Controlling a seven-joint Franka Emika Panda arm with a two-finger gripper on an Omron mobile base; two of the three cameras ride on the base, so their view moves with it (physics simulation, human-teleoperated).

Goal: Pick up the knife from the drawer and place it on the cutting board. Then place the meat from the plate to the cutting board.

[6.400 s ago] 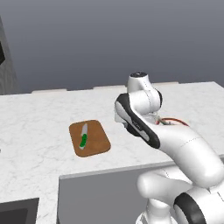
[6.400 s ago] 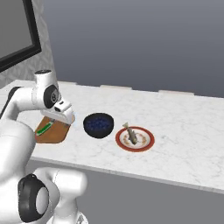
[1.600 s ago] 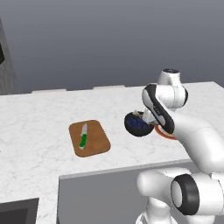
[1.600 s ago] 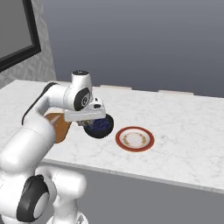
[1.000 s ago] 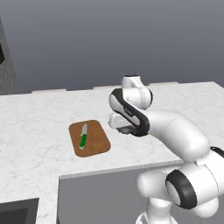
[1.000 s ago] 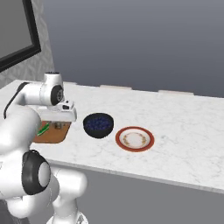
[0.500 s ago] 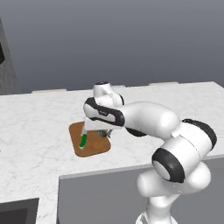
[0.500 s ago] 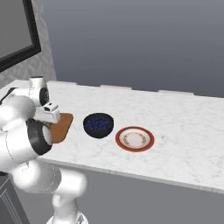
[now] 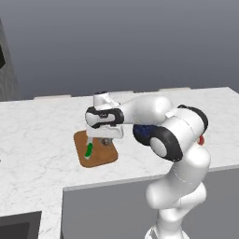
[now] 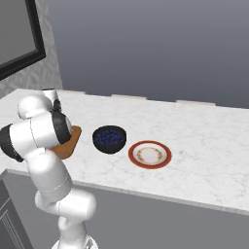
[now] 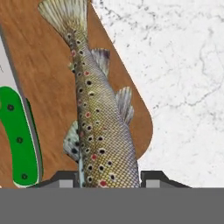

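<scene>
Brown cutting board [image 11: 48, 78] under the gripper [image 11: 109, 178], jaws clamped on the spotted meat [image 11: 98, 127], green-handled knife [image 11: 17, 135] just beside it, plate [image 10: 150, 154] bare, blue bowl [image 10: 109, 138] near

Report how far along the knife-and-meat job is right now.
Done: the knife lies on the cutting board, and the plate sits bare beside the dark bowl. In hand: the gripper holds the meat, a spotted fish, between its fingertips, hanging over the board next to the knife's green handle. Left: release the fish onto the board and draw the arm clear.
</scene>
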